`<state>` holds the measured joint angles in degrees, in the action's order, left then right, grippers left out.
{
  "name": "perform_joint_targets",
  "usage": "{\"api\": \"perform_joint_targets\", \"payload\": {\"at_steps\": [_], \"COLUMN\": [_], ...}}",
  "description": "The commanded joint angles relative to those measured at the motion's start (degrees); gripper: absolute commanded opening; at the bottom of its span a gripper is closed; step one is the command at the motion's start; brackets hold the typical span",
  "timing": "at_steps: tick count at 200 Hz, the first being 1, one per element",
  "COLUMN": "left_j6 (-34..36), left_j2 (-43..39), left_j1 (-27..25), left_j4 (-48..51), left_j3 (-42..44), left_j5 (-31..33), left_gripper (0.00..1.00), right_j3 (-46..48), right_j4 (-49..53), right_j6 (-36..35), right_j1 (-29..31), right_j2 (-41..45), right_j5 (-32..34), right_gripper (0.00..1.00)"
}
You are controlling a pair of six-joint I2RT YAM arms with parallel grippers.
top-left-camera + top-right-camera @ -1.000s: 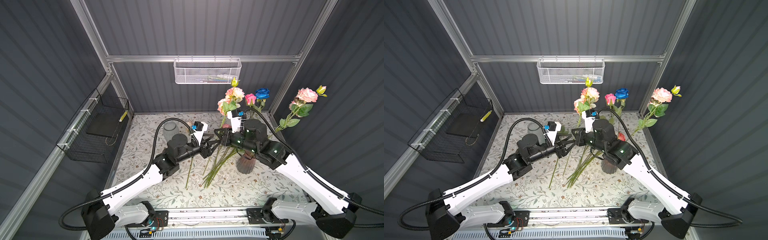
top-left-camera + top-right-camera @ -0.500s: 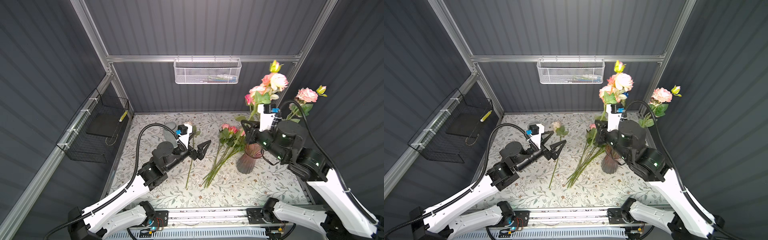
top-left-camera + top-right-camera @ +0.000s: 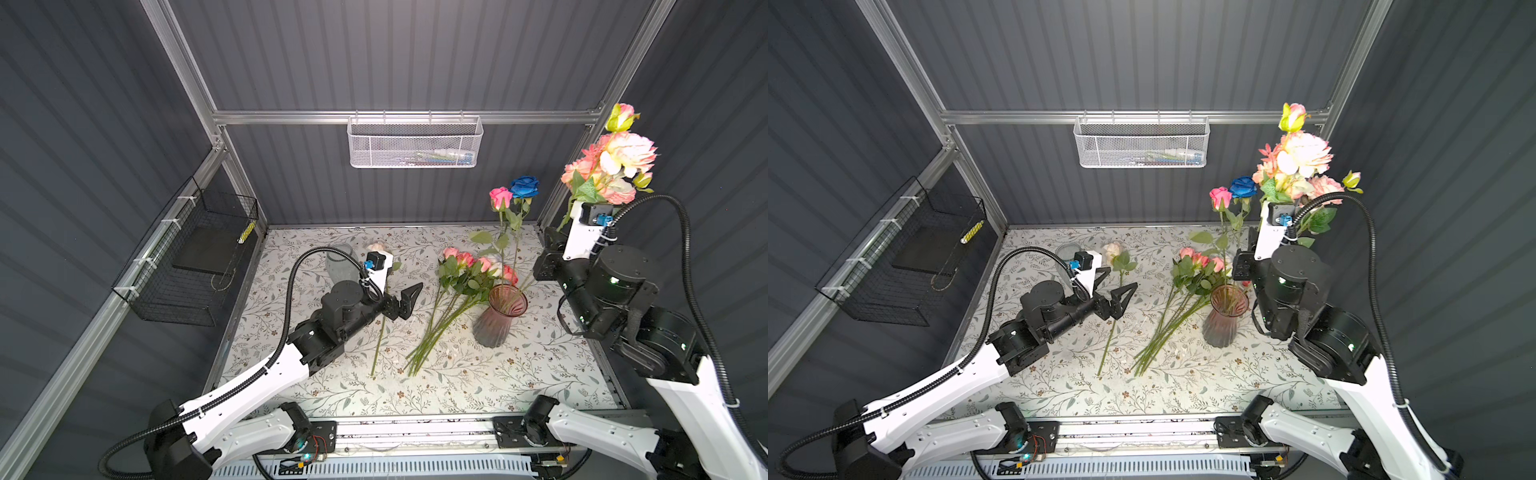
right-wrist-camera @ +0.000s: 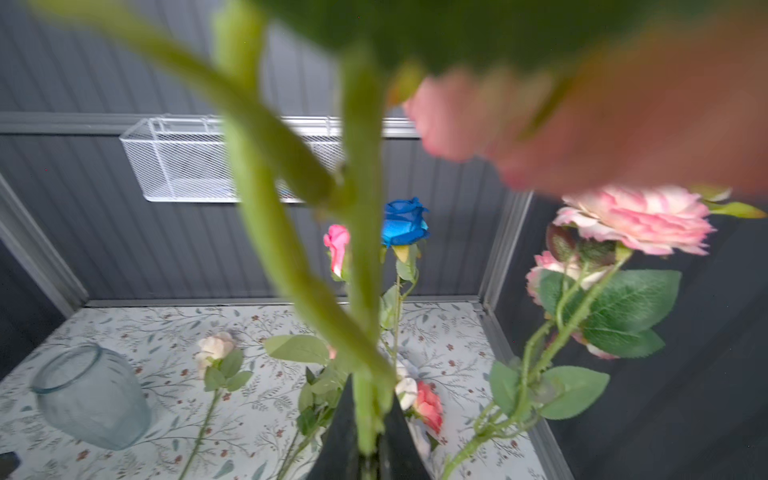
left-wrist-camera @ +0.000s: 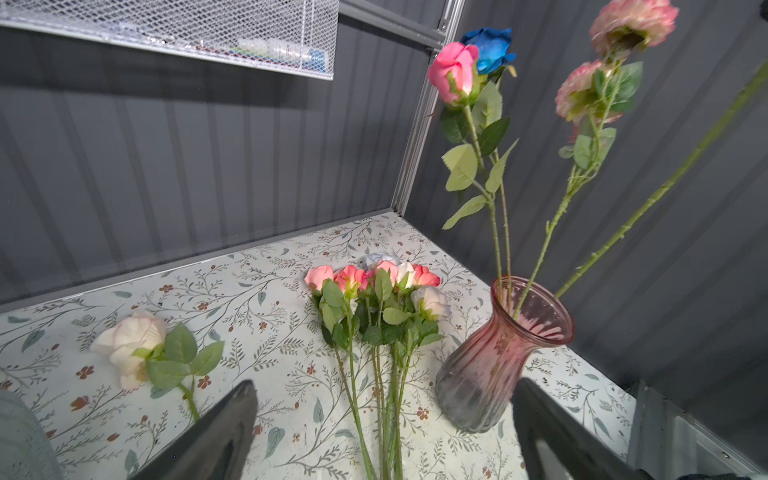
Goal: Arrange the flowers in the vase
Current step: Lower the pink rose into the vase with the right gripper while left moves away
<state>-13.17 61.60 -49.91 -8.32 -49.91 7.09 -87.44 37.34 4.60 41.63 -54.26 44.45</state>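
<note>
High at 2 o'clock above the floral-patterned table (image 3: 478,386), clamped in the narrowly closed right tool (image 4: 365,451): a long-stemmed spray of peach and pink artificial roses (image 3: 619,158), yellow-green bud on top. A second ago down over the middle, where both tools met on it; now handed over and raised toward the back right corner, heads well above everything else. Lower end of its stem near the mouth of the pink ribbed glass vase (image 3: 498,320) at 3 o'clock; inside or outside, not clear from here. Already standing in that vase: a bright pink rose (image 3: 500,197), a blue rose (image 3: 524,186) and a pale pink spray (image 5: 633,20). Left tool (image 3: 1116,286) pulled back to 9 o'clock, spread wide and empty, hovering over a single cream rose (image 3: 1113,251) lying flat. Still waiting at the centre, just beside the vase: a bunch of pink, peach and white roses (image 3: 461,272), heads toward 12 o'clock. Handover apparently done; next, probably lowering the raised stem into the vase, with the freed left tool well placed for the cream rose.
</note>
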Motion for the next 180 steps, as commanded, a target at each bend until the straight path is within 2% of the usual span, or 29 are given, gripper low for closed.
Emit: {"api": "perform_joint_targets", "payload": {"at_steps": [1,26,55,77,147,180], "left_j6": [-1.2,-2.4,-3.1,-3.2,-3.2,-5.3], "left_j2": [2.7,5.9,7.5,8.3,11.7,13.6], "left_j1": [0.0,0.1,0.1,0.2,0.6,3.3], "left_j4": [2.5,4.3,4.7,5.2,8.7,12.0], "left_j3": [-0.8,-2.1,-2.2,-2.1,-5.6,-7.4], "left_j5": [5.0,6.0,6.0,6.1,8.5,10.6], "left_gripper": [0.96,0.95,0.95,0.95,0.96,0.95], "right_j3": [3.4,8.7,15.3,18.9,20.4,19.6], "right_j4": [1.0,1.9,1.9,1.9,4.7,5.4], "right_j6": [1.7,7.3,11.3,13.2,15.2,16.1], "right_j1": [-3.3,-8.1,-9.9,-10.0,-10.0,-9.9], "right_j2": [-0.8,-0.5,-0.1,0.8,5.1,8.1], "right_j5": [0.8,-6.5,-9.5,-10.5,-13.3,-16.4], "right_gripper": [0.10,0.10,0.14,0.21,0.36,0.43]}}
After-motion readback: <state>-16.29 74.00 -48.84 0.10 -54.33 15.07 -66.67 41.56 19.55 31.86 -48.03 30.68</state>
